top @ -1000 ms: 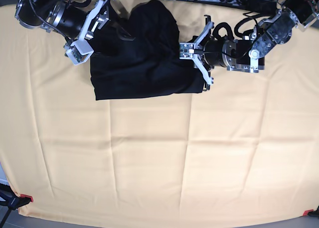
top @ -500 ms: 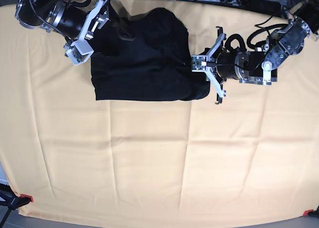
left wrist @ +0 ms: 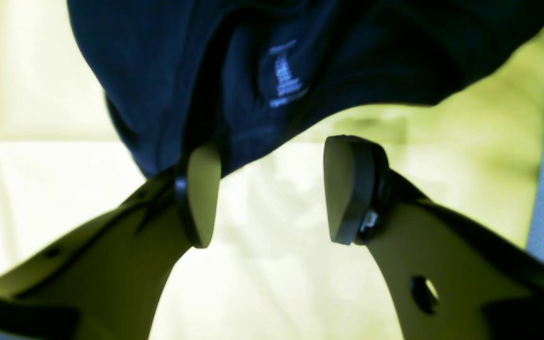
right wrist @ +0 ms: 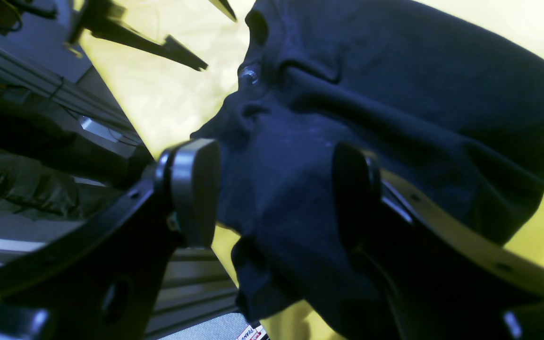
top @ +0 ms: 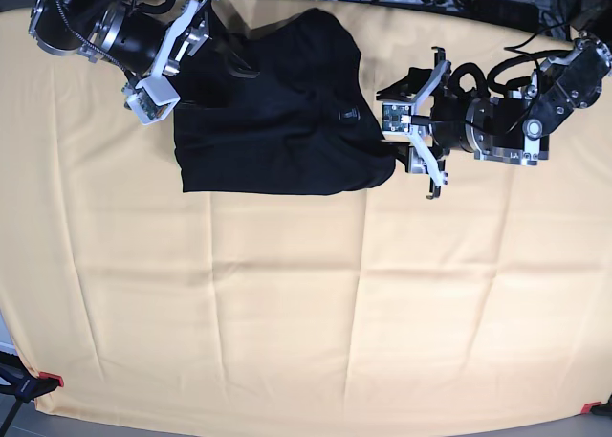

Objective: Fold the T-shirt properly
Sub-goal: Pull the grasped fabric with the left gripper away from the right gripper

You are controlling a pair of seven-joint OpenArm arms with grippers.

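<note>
Though blurred, pale label (left wrist: 284, 75) on T-shirt (top: 277, 121)

left gripper (left wrist: 272, 189) stands wide apart over the pale yellow cloth (left wrist: 40, 94); the dark t-shirt (left wrist: 168, 61), bearing a small pale mark, seems to touch one fingertip (left wrist: 203, 189).

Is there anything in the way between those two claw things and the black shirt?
Nothing visible. The open left gripper sits just off the edge of the crumpled black cotton T-shirt, only bare pale yellow tablecloth beside it. The right gripper has its open jaws directly over the fabric.
</note>
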